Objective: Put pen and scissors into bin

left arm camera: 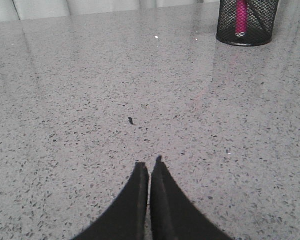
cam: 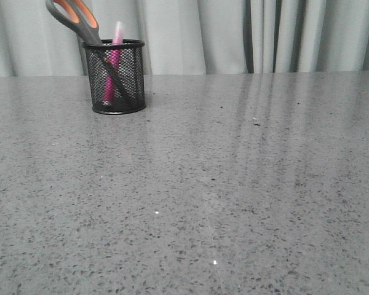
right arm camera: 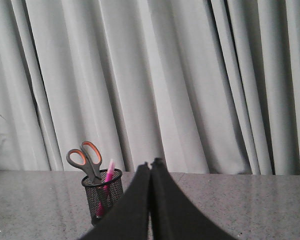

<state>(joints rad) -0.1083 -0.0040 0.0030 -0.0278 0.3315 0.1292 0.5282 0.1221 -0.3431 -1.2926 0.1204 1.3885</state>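
I see left gripper (left arm camera: 150, 165) and right gripper (right arm camera: 150, 164) pressed together, empty; scissors (cam: 80, 21) and pen (cam: 113, 61) in far-left bin (cam: 115, 77).

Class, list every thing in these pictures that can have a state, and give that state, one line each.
Pen: upright in the bin, cap up.
Scissors: in the bin, blades down, handles leaning out over the rim.
Bin: upright on the table, holding both.
Left gripper: shut, empty.
Right gripper: shut, empty.
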